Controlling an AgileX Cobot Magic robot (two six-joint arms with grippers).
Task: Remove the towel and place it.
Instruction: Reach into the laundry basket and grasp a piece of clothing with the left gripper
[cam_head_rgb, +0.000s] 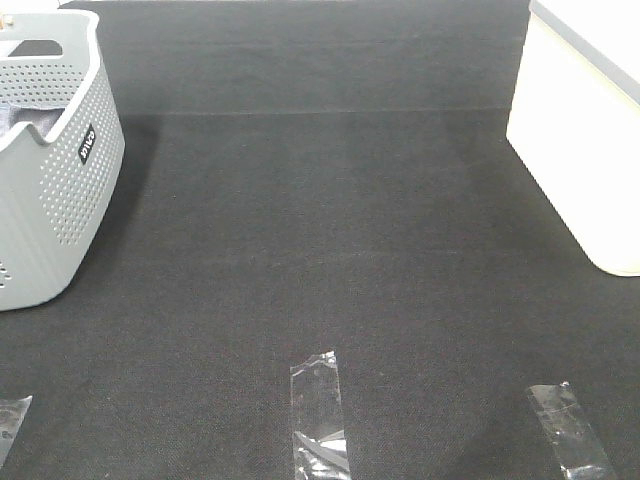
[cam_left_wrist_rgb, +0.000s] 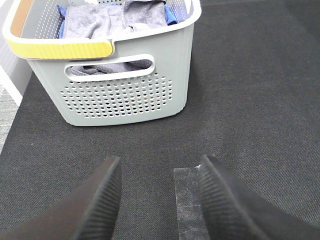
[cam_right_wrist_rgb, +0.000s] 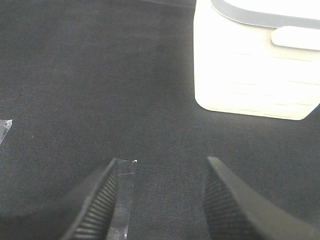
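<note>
- Far left, the laundry basket (cam_head_rgb: 60, 170) stands on the counter (cam_head_rgb: 320, 230). The towel (cam_left_wrist_rgb: 100, 20) is inside it, bunched up, with grey-lavender folds rising near the basket's rim and showing through its handle slot.
- A bright blue cloth (cam_left_wrist_rgb: 171, 14) peeks out at the towel's edges, also inside the basket. That one is not the target.
- The left gripper (cam_left_wrist_rgb: 160, 164) hangs just outside the basket, facing its slotted end wall. Its jaws are apart with nothing between them, and only a strip of tape (cam_left_wrist_rgb: 187, 200) lies on the counter below.
- The step in hand looks like the reach into the basket. To do it well:
  - Rise over the basket's rim rather than pushing at the wall.
  - Come down on the highest grey fold and pinch grey fabric only.
  - Lift straight up until the trailing end clears the rim, so the basket isn't dragged along.
- As for heading, the towel is crumpled and points no particular way. Its corners are hidden, so its long axis can't be read. The heap simply spreads across the basket's width near the slotted end.
- The right gripper (cam_right_wrist_rgb: 162, 164) is well apart from the basket, jaws likewise apart and empty, over bare counter. It could take a second corner once the towel hangs free.
- Farthest from the basket stands a white bin (cam_head_rgb: 580, 130).
</note>
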